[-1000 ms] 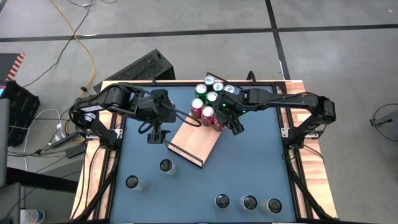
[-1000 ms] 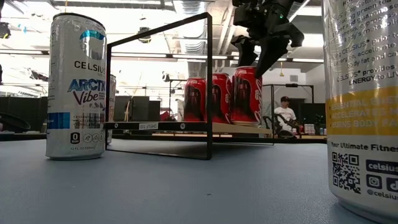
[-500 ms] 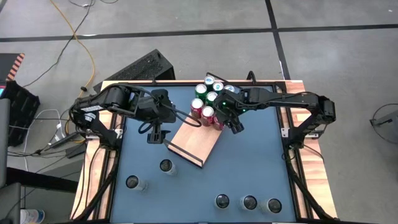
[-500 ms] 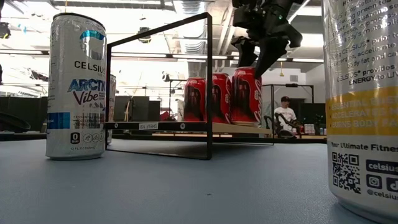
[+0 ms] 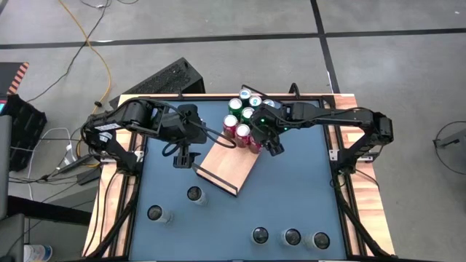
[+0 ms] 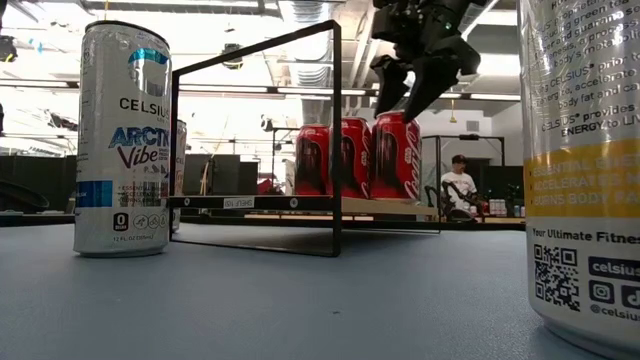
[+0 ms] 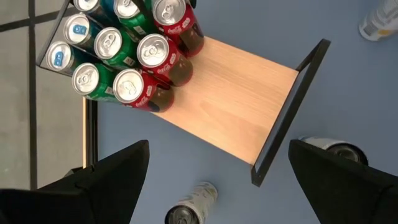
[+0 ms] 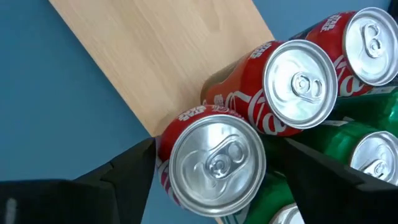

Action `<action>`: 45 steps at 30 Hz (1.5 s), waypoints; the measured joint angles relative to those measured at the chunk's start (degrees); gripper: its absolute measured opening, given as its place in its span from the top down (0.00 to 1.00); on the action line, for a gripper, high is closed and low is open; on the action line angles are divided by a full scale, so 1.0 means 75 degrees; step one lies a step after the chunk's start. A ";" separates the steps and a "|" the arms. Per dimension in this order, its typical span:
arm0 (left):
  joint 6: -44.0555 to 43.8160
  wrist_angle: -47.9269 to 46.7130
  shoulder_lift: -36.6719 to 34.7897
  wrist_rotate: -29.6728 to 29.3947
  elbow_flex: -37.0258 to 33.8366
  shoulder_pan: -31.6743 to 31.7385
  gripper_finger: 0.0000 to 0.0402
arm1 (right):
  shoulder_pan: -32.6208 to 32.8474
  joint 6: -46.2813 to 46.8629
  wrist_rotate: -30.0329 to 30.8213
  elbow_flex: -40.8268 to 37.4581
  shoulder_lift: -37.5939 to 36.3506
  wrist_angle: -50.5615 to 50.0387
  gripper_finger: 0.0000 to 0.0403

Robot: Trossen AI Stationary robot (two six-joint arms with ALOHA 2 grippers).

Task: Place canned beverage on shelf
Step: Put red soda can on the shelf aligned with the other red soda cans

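My right gripper (image 5: 263, 140) hangs directly above a red cola can (image 8: 214, 163) that stands upright at the edge of the shelf (image 5: 229, 164), its jaws released and spread to either side of the can's lid without gripping it; in the low view the fingertips sit just over the can's top rim. The can is on the light-wood board, touching the next red can (image 8: 298, 84) in a cluster of red and green cans (image 7: 112, 45) at the shelf's far end. I judge the placing nearly done and the step in hand to be the retreat: I would lift straight up, keeping the fingers wide and level, so neither one clips the lid or nudges the can, which stands close to the board's side edge and could tip off. My left gripper (image 5: 179, 154) waits with jaws wide, hovering over the blue tabletop (image 5: 291, 196) just left of the shelf. The shelf lies at an angle on the table, its near half bare wood ending in a dark lip and thin black wire rail (image 6: 335, 130). Five tall pale cans (image 5: 292, 236) stand loose on the near part of the table. Beyond the table lies grey floor with cables, and a seated person (image 6: 461, 186) shows far off in the room.
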 joint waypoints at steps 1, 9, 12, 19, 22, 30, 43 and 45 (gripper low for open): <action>-0.0001 0.0000 0.0000 0.0000 0.0000 0.0000 0.08 | 0.0009 -0.0002 0.0001 0.0000 0.0000 0.0020 0.18; -0.0007 0.0000 0.0000 0.0000 0.0000 0.0000 0.08 | 0.0014 0.0045 0.0001 0.0201 0.0000 0.0095 0.16; -0.0010 0.0000 0.0000 0.0000 0.0000 0.0000 0.08 | 0.0017 0.0237 -0.0002 0.0586 -0.0011 -0.0087 0.17; -0.0073 -0.0029 0.0000 0.0000 0.0000 -0.0003 0.08 | 0.0167 0.1577 -0.0241 0.1555 -0.0079 -0.1803 0.22; -0.0084 -0.0085 0.0000 -0.0004 0.0000 -0.0003 0.08 | 0.0315 0.2225 -0.0689 0.1231 -0.0416 -0.2389 0.32; 0.0517 0.0065 0.0000 -0.0501 0.0000 0.0028 0.08 | 0.0858 0.3161 -0.0077 -0.1273 -0.1833 -0.0700 0.84; 0.0888 0.0396 0.0000 -0.0476 0.0000 0.0531 0.08 | 0.0123 0.3324 0.0403 -0.2416 -0.2001 0.0865 0.92; 0.0888 0.0396 0.0000 -0.0363 0.0000 0.0556 0.08 | -0.0002 0.3228 0.0402 -0.2416 -0.1996 0.1078 0.94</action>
